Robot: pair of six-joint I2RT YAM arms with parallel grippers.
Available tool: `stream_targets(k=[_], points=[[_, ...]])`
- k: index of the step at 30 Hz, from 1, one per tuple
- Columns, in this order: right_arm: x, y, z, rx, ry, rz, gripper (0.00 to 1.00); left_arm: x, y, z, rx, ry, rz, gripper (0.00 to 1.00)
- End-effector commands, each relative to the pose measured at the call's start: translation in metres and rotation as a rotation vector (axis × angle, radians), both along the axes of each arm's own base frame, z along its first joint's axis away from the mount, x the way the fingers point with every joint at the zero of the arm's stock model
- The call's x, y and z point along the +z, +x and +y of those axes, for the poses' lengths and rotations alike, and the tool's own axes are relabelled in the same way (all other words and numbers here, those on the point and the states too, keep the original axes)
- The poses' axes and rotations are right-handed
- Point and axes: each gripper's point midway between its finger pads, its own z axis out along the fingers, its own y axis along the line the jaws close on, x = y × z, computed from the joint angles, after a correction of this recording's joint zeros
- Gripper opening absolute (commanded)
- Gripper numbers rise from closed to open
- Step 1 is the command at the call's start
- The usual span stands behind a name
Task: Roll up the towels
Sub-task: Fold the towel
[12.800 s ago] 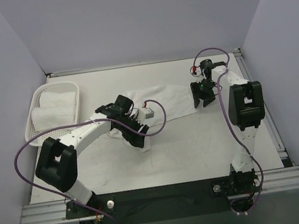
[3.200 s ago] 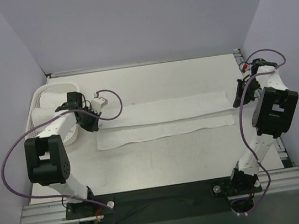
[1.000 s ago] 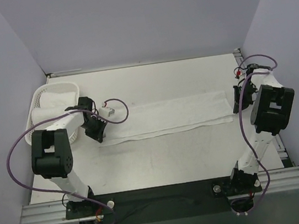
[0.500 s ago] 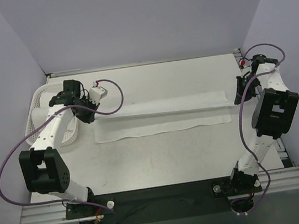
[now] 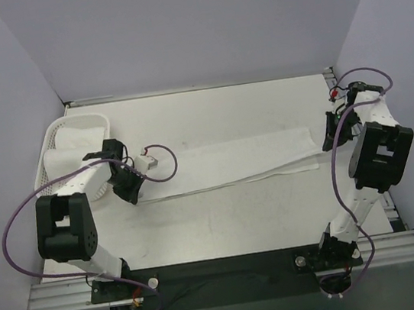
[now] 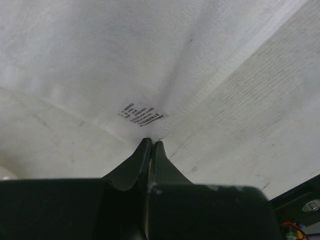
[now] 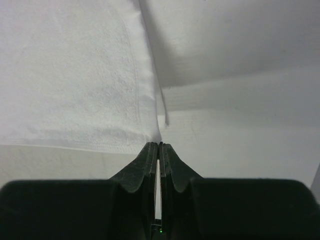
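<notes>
A long white towel (image 5: 231, 163) stretches across the table between my two grippers, folded lengthwise. My left gripper (image 5: 133, 190) is shut on its left end, and the left wrist view shows the cloth (image 6: 210, 75) with its small printed label (image 6: 142, 115) pinched at the fingertips (image 6: 151, 145). My right gripper (image 5: 329, 138) is shut on the right end; in the right wrist view the hemmed corner (image 7: 100, 90) runs into the closed fingertips (image 7: 158, 147). More white towels (image 5: 75, 146) lie in the basket.
A white lattice basket (image 5: 49, 138) stands at the left, close behind the left arm. The right arm is near the table's right edge rail (image 5: 346, 104). Purple cables loop from both arms.
Over the last second both grippers have kept hold of the towel. The left gripper rose toward the basket, then came back down and forward, so the towel's left end lies nearer than half a second ago.
</notes>
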Motion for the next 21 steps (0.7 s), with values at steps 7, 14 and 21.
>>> stream_targets(k=[7,14,21], points=[[-0.030,-0.011,0.005,0.023,-0.018,0.091,0.00,-0.034,0.008,0.005,0.013,0.047,0.000,0.00],[-0.024,-0.014,0.005,0.037,-0.025,0.075,0.00,-0.036,0.007,0.005,0.017,0.047,0.008,0.11],[-0.025,-0.017,0.010,0.050,0.003,0.092,0.00,-0.030,0.004,0.002,0.018,0.029,0.005,0.21]])
